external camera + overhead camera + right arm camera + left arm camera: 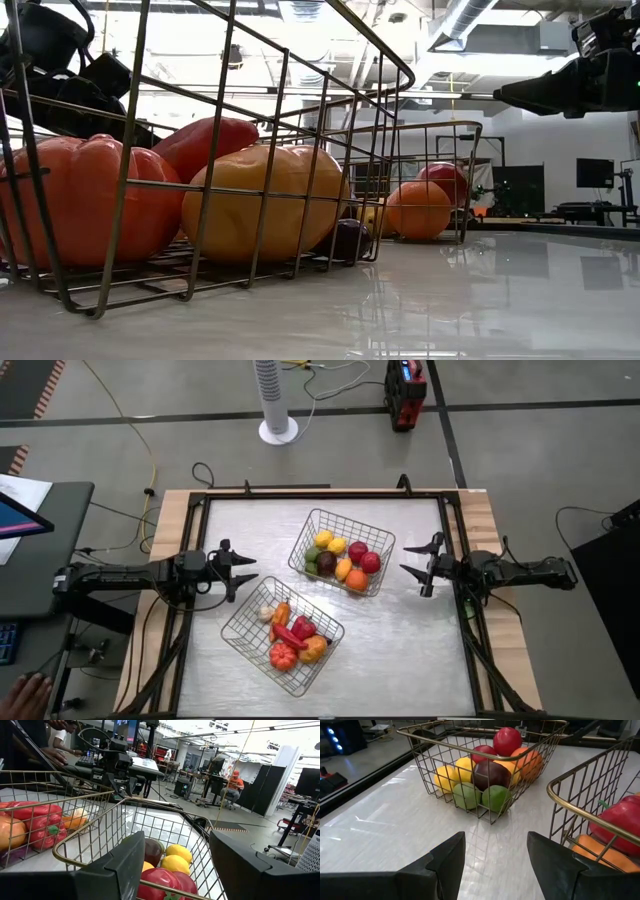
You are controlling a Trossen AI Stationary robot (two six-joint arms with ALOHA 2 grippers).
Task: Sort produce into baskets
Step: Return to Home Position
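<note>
Left gripper (240, 572) first: fingers half open, nothing between them, hanging over the left side of the tabletop (400, 660) and pointing inward. The right gripper (415, 568) mirrors it on the right side, part open, empty, and aimed back across.

What matters for the pull-back is clearance. The left-hand basket (245, 603) sits just beside the left claw, a corner of its rim almost under the fingertips. The right-hand basket (355, 525) lies near the right claw but with a clear strip of table between. So the left arm is the tight one; I'd draw it straight back toward its own edge, with no sideways swing.

Both baskets stand skewed to the tabletop's edges, close to each other around the middle. All the produce I can find is inside them: red pepper (297, 630) and company on the left, dark red apple (490, 774) with yellows, greens and reds on the right. I see nothing loose, so the sorting looks done.

The surface is white, glossy and flat. Beyond the tabletop there's a standing fan (276, 395), floor cables, and a person's hand (30, 695) off the left corner.
</note>
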